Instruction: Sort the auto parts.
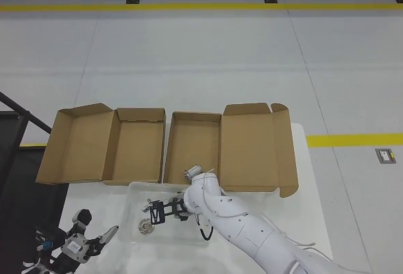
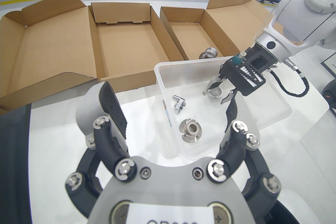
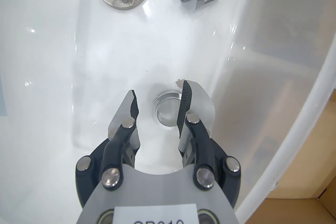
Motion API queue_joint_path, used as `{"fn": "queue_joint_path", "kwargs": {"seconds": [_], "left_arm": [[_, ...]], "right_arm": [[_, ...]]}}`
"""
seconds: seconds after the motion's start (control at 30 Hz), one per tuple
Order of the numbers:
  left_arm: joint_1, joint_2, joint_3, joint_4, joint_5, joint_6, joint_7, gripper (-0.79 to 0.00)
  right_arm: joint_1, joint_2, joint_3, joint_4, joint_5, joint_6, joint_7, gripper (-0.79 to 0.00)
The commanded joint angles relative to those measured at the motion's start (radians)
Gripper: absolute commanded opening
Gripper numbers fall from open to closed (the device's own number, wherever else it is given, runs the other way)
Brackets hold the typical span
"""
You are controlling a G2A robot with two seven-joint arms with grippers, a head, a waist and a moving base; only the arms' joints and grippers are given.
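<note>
1. Clear plastic tub (image 2: 183,62) on the white table (image 2: 47,143). It stands just in front of two open cardboard boxes set side by side, the left-hand box (image 2: 128,43) and the right-hand box (image 2: 189,36).
2. My right tool (image 3: 159,89) is above the tub. Its jaws are partly open and over a small metal ring (image 3: 166,110) that lies flat on the tub floor.
3. In the right wrist view one finger (image 3: 183,104) overlaps the ring's edge, and I cannot tell whether it touches. The other finger stands clear of the ring, so nothing is clamped.
4. I see two more parts on the tub floor, on the side nearer my left tool (image 2: 168,93). One is a round flanged hub (image 2: 190,130) with a bore through its middle and small holes in its flange. The other is a grey bracket (image 2: 178,104) with screw heads on one face and a short pin sticking out sideways.
5. The hub and the bracket lie near each other without touching, and both are apart from the ring.
6. My left tool hangs over the table outside the tub, beside its left wall. Its jaws are spread wide with nothing between them.
7. The right-hand box has one knob-shaped metal part (image 2: 208,53) on its floor, close to the wall that faces the tub.
</note>
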Motion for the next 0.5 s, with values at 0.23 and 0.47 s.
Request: {"fn": "queue_joint_path", "kwargs": {"seconds": [0.23, 0.47], "left_arm": [[0.000, 0.000, 0.000, 0.000, 0.000, 0.000, 0.000, 0.000], [0.000, 0.000, 0.000, 0.000, 0.000, 0.000, 0.000, 0.000]], "right_arm": [[-0.057, 0.029, 0.078, -0.078, 0.046, 0.071, 0.138, -0.400], [-0.099, 0.049, 0.111, -0.155, 0.036, 0.099, 0.163, -0.345]]}}
